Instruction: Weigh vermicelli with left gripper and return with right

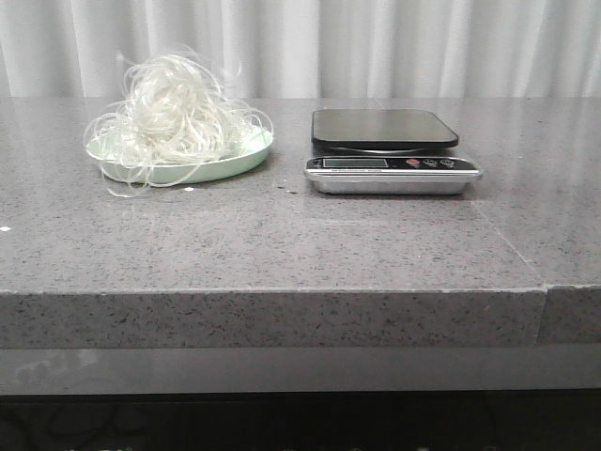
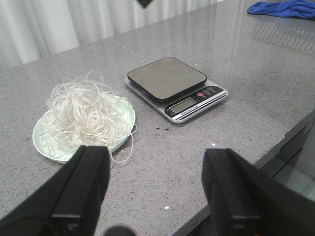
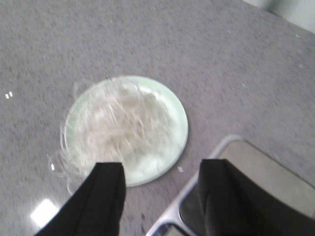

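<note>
The vermicelli is a fluffy whitish mound on the pale green plate at the table's back left. It also shows in the left wrist view and the right wrist view. The kitchen scale with a dark platform stands to its right, empty. My left gripper is open and empty, above the table's front edge, short of the plate. My right gripper is open and empty, high above the gap between plate and scale. Neither gripper shows in the front view.
The grey speckled table has a front edge close to the camera. A blue cloth lies at the far right of the table. A white curtain hangs behind. Small crumbs lie between plate and scale.
</note>
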Motion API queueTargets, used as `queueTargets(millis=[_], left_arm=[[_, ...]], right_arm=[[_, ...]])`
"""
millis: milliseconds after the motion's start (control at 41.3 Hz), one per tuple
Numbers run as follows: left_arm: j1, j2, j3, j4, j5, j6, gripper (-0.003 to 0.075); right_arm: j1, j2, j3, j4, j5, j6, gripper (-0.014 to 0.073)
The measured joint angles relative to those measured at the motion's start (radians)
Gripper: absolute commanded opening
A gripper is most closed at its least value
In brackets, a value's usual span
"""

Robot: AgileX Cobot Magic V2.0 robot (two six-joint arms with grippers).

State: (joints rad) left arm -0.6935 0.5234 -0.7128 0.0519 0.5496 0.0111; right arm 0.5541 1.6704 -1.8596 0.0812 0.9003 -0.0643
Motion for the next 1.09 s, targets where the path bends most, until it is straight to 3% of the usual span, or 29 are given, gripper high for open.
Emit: queueTargets(millis=[436,847,1090], left_arm=[[0.0,0.0,0.0,0.0,0.0,0.0,0.0472],[0.0,0.0,0.0,0.0,0.0,0.0,0.0472],[0.0,0.0,0.0,0.0,0.0,0.0,0.0472]], right_arm=[[0.0,-0.525,0.553,-0.042,-0.056,0.006,0.0453],[-0.001,-0.934,0.844,-0.052,-0.049,0.025,0.0453],[-0.001,-1.046,0.934,-0.054,-0.01,0.027,0.0452]])
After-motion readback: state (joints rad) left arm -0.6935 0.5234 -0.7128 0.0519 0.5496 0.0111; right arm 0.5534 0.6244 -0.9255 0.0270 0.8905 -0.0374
